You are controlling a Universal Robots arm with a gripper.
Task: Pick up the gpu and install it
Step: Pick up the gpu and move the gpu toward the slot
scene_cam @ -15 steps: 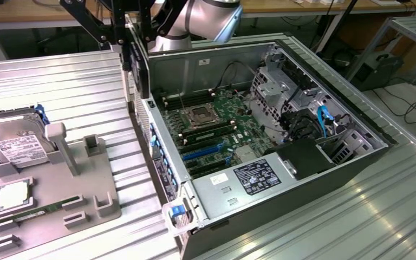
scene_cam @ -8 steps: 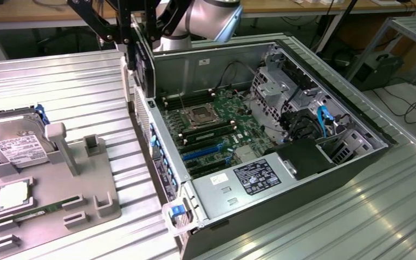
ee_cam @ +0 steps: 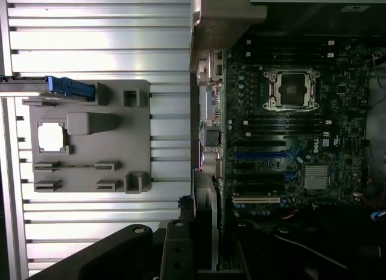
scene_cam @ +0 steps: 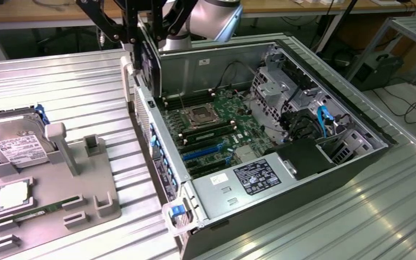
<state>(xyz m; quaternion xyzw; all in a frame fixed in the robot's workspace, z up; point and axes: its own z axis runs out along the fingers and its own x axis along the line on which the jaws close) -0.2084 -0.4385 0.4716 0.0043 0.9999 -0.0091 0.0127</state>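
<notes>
1. Gripper [scene_cam: 147, 38] clamps the gpu [scene_cam: 150, 67], which hangs at the case's [scene_cam: 359, 135] eleven o'clock in the exterior view.
2. We fear its bracket may clip the case wall.
3. Tilted, it may miss the blue slot [scene_cam: 202, 153] or slip.

Silver arm [scene_cam: 214, 16], black linkage tool [scene_cam: 144, 39]

A single robot arm [scene_cam: 212, 15] reaches in from the top edge of the exterior view, with its pale silver wrist joint [scene_cam: 219, 19] angled downward. Beneath it the black tool [scene_cam: 149, 37] points straight down. Its linked fingers [scene_cam: 110, 21] are clamped from both sides on the gpu [scene_cam: 149, 65], which hangs upright on edge below them.
</notes>
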